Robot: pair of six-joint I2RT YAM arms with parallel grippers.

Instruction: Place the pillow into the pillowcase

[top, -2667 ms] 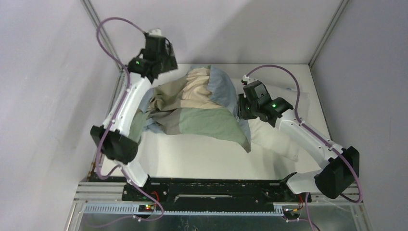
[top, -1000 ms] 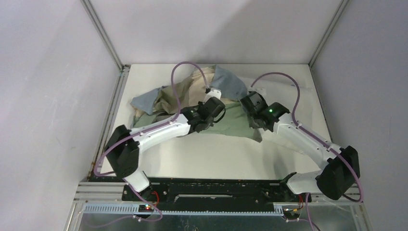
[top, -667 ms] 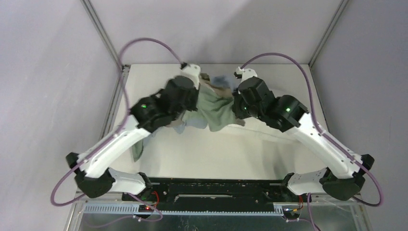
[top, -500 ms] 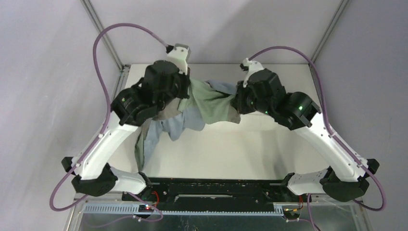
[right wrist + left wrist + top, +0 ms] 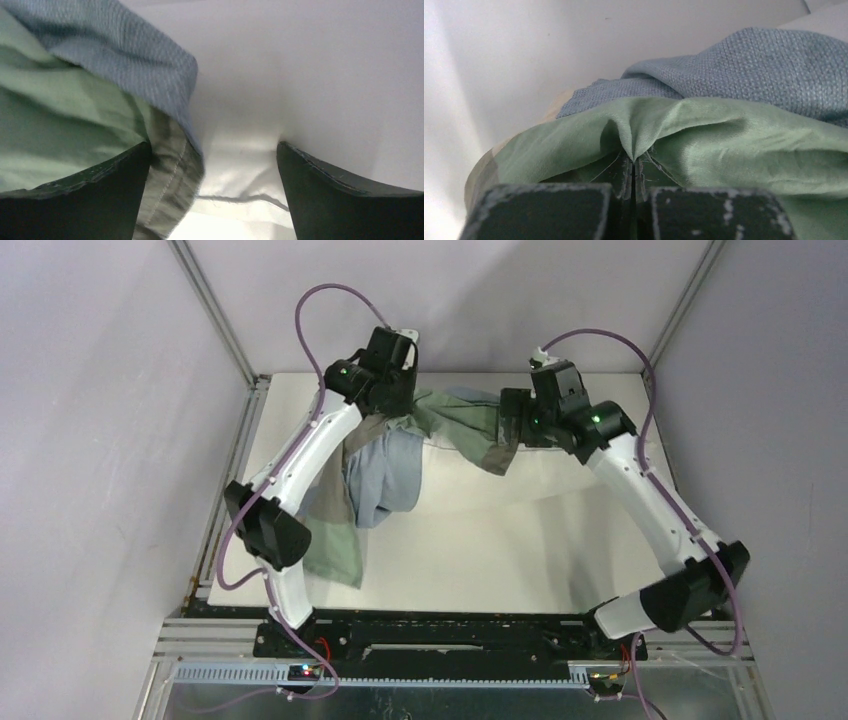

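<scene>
left end effector (image 5: 633, 192) is clamped on a fold of the limp, wrinkled blue-grey fabric pillowcase (image 5: 385, 472), which hangs near the tabletop's (image 5: 480, 560) far edge. right end effector (image 5: 212, 150) stands apart, cloth touching one finger, above the plump off-white rectangular pillow (image 5: 240, 175) toward the far right corner.

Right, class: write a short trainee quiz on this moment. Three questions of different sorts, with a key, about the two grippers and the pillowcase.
1. True or false: the left gripper is shut on the pillowcase.
2. The right gripper is: A) shut on the pillowcase; B) open, with the pillowcase beside one finger; C) out of view.
3. Fill in: in the left wrist view, the side of the pillowcase that is pinched is pale ____.
Key: 1 true; 2 B; 3 green.
</scene>
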